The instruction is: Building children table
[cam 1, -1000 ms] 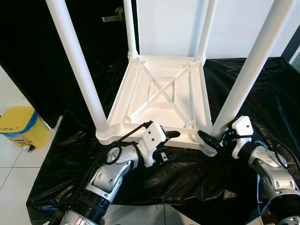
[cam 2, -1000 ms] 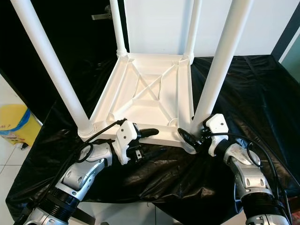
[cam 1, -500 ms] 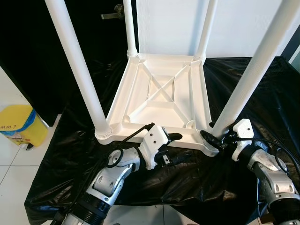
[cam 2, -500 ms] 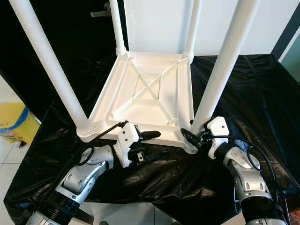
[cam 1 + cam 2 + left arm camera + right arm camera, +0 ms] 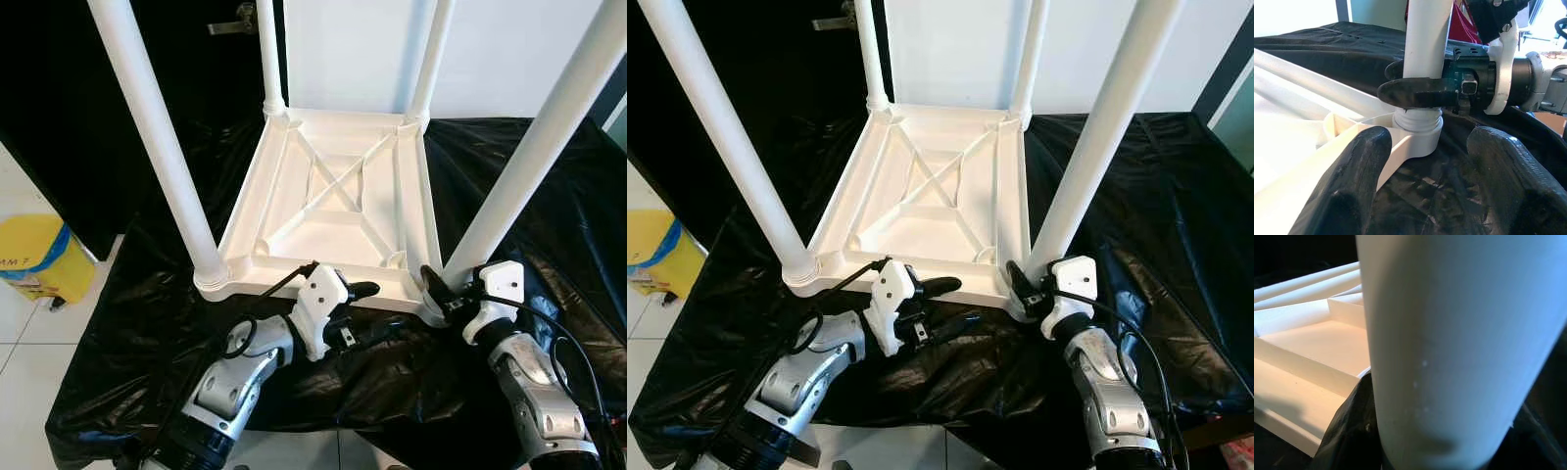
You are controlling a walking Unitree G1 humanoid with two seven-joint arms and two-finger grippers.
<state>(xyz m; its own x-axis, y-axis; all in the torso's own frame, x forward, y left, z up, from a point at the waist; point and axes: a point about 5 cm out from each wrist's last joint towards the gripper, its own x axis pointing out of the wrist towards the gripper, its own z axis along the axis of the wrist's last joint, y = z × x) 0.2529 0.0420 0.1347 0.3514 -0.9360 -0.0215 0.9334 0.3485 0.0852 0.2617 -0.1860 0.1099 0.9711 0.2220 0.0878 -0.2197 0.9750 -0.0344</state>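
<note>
The white children's table (image 5: 294, 230) lies upside down on a black sheet, its legs pointing up. My right gripper (image 5: 438, 292) is shut around the base of the near-right leg (image 5: 529, 166), just above its socket. The leg (image 5: 1459, 342) sits close in front of the right wrist camera, with one black finger (image 5: 1349, 431) against it. My left gripper (image 5: 377, 308) is open at the table's near rim, one finger above the rim and one above the black sheet. In the left wrist view its fingers (image 5: 1359, 181) stand wide apart, facing the right gripper (image 5: 1420, 93) clasped on that leg.
The black sheet (image 5: 549, 196) covers the work table under the children's table. A yellow bin (image 5: 34, 259) with a blue band stands on white tiles at the left. Behind are a dark door with a handle (image 5: 230, 24) and a white wall. The near-left leg (image 5: 157, 147) rises beside my left arm.
The view has shifted slightly. My right forearm has swung inward beneath its gripper, which stays clasped on the leg base. The left gripper holds its place at the rim.
</note>
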